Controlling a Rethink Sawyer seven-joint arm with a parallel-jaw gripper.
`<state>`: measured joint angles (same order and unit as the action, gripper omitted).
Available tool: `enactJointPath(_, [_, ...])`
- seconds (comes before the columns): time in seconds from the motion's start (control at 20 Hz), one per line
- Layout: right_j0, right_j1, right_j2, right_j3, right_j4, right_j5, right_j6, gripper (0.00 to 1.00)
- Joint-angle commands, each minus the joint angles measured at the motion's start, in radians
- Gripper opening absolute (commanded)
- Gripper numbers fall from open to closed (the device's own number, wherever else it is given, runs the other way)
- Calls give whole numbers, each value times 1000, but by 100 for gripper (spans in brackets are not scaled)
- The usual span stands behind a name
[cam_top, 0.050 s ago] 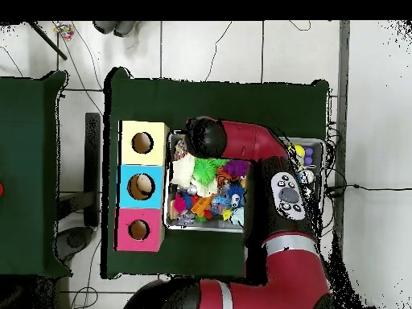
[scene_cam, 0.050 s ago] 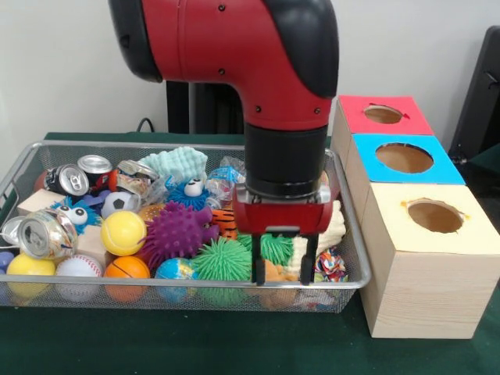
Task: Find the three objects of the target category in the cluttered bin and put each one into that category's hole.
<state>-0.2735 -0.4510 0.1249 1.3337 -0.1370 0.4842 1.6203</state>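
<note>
I see the gripper (scene_cam, 0.050 s ago: pixel 285 269) hanging over the right end of the wire bin (scene_cam, 0.050 s ago: pixel 353 258), its 2 fingers apart and pointing straight down above a tan-orange toy. The 3 boxes' holes (scene_cam, 0.050 s ago: pixel 434 216) face up, just beside the bin.

The Sawyer arm (scene_cam, 0.050 s ago: pixel 234 47) wears glossy red shells with black joint caps and small dark screws; a black cylindrical wrist meets a red-bodied pincer (scene_cam, 0.050 s ago: pixel 284 262) with two slim black fingers (scene_cam, 0.050 s ago: pixel 258 262).
</note>
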Motion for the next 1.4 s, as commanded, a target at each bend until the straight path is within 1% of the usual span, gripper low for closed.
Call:
enactJointPath(0.05, [39,-142,-9,189,-4,39,137,100])
enactJointPath(0.15, [57,-167,-15,190,9,69,144,100])
enactJointPath(0.25, [65,-176,-12,196,18,78,145,100])
enactJointPath(0.45, [43,-159,27,224,26,35,127,100])
enactJointPath(0.55, [33,-146,39,223,26,25,114,100])
enactJointPath(0.75, [24,-145,38,216,26,48,96,100])
enactJointPath(0.85, [8,-141,56,219,41,74,84,100])
enactJointPath(1.05, [-13,-118,76,222,36,51,60,100])
enactJointPath(1.2, [-10,-102,61,208,17,49,59,100])
enactJointPath(1.4, [11,-95,22,193,-3,56,79,100])
